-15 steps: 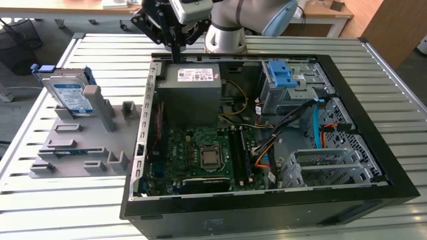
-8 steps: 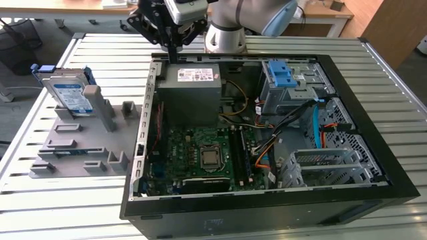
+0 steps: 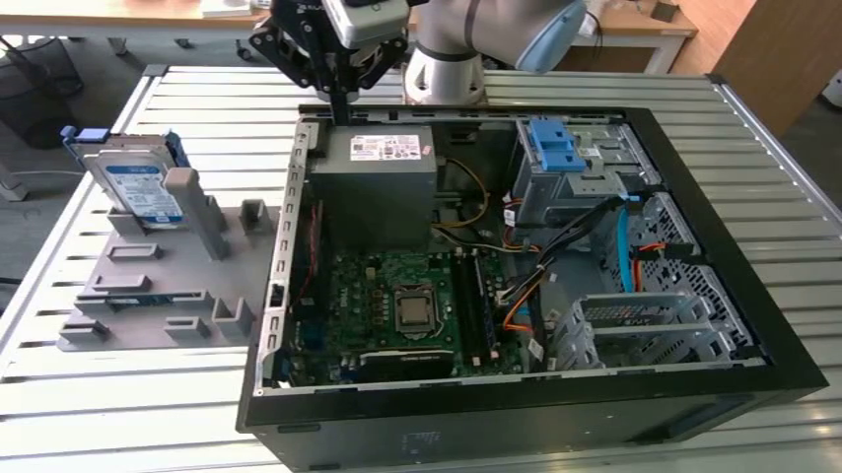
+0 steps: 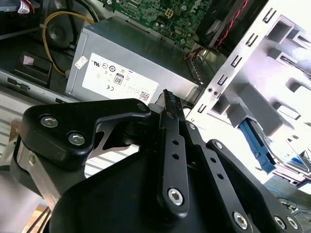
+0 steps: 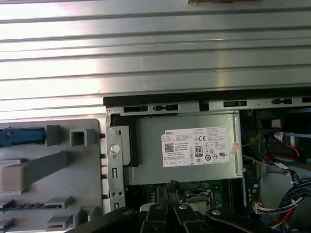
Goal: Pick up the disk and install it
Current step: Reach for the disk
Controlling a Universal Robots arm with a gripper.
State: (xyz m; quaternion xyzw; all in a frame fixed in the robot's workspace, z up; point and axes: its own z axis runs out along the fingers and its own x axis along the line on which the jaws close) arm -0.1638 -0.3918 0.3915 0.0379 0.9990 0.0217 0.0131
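The disk [image 3: 138,185] stands upright in a slot of the grey holder [image 3: 158,286] on the exterior view's left, its white and blue label facing out and a blue frame round its edge. My gripper [image 3: 339,106] hangs over the back edge of the open computer case [image 3: 526,394], well to the right of the disk and apart from it. Its black fingers [image 4: 168,104] are pressed together with nothing between them. In the first wrist view the disk's blue edge [image 5: 20,137] lies on the holder, away from the fingertips [image 5: 171,187].
A grey power supply [image 3: 375,187] with a white sticker sits right below the gripper. The grey drive bay with its blue latch bracket [image 3: 555,148] is at the case's back right. Cables and the motherboard [image 3: 401,305] fill the case. A slatted metal table [image 3: 526,84] carries everything.
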